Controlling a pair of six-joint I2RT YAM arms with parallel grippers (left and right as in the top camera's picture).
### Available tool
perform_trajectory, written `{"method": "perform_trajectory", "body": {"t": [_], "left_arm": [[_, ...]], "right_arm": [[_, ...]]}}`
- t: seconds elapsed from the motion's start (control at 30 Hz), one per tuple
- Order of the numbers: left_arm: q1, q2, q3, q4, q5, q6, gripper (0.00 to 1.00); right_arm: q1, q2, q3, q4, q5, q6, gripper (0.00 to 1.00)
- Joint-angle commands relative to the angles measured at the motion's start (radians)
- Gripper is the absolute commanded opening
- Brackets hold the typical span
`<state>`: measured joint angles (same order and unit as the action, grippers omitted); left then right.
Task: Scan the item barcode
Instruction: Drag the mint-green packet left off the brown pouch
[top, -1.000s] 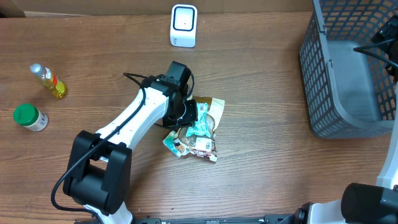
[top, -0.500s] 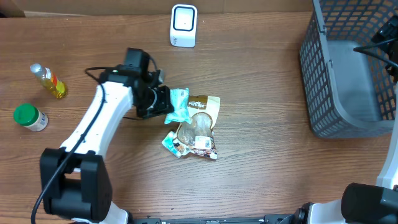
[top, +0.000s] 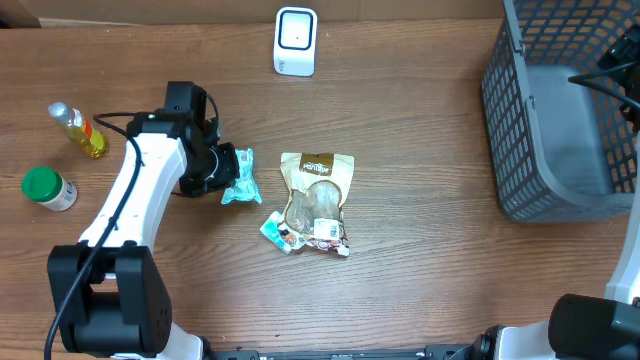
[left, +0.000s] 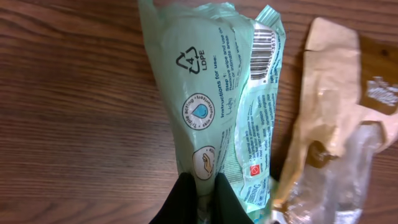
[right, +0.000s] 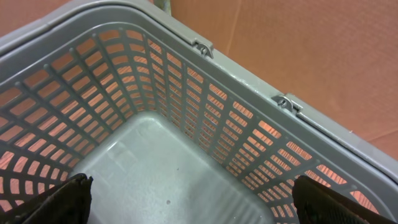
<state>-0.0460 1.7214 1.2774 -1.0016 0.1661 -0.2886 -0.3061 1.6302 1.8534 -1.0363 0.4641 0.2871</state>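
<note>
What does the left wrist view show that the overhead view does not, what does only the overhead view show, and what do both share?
Only the left wrist view: the barcode and recycling mark printed on the green packet.
Only the overhead view: the white scanner, the grey basket, a yellow bottle and a green-capped jar.
Both: the left tool shut on the green packet, the brown pouch beside it, the wooden table.

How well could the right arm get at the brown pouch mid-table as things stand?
Probably not directly. The right gripper hangs open over the grey basket at the far right, whose wall stands between it and the brown pouch; it would likely need to lift clear first.
</note>
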Motion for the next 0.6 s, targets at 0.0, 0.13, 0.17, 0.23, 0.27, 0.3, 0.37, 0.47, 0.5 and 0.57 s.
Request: {"method": "perform_trajectory", "body": {"t": [0.0,0.13,0.17,0.23,0.27,0.3,0.37,0.47,0.5,0.57], "left_arm": [[-0.007,-0.009,-0.042,0.024,-0.044,-0.008,0.04],[-0.007,0.000,-0.086,0.056,-0.044,-0.007,0.20],[-0.007,0.005,-0.088,0.056,-0.044,-0.007,0.35],[-0.006,0.006,-0.087,0.053,-0.044,-0.007,0.55],[-0.003,0.006,-0.081,0.046,-0.044,-0.007,0.55],[0.000,0.005,-0.071,0.035,-0.043,-0.007,0.55],[0.007,0.005,-0.040,0.011,-0.042,-0.006,0.54],[0.011,0.005,0.026,-0.045,-0.020,-0.007,0.54],[0.011,0.005,0.044,-0.063,-0.009,-0.007,0.49],[0.011,0.005,0.070,-0.098,-0.006,-0.007,0.25]], "right_arm": [[0.000,-0.001,0.005,0.005,0.014,-0.004,1.00],[0.000,-0.001,0.005,0.005,0.014,-0.004,1.00],[0.000,-0.001,0.005,0.005,0.014,-0.004,1.00],[0.000,-0.001,0.005,0.005,0.014,-0.004,1.00],[0.000,-0.001,0.005,0.005,0.014,-0.004,1.00],[0.000,-0.001,0.005,0.005,0.014,-0.004,1.00],[0.000,-0.001,0.005,0.005,0.014,-0.004,1.00],[0.000,-0.001,0.005,0.005,0.014,-0.004,1.00],[0.000,-0.001,0.005,0.005,0.014,-0.004,1.00],[0.000,-0.001,0.005,0.005,0.014,-0.004,1.00]]}}
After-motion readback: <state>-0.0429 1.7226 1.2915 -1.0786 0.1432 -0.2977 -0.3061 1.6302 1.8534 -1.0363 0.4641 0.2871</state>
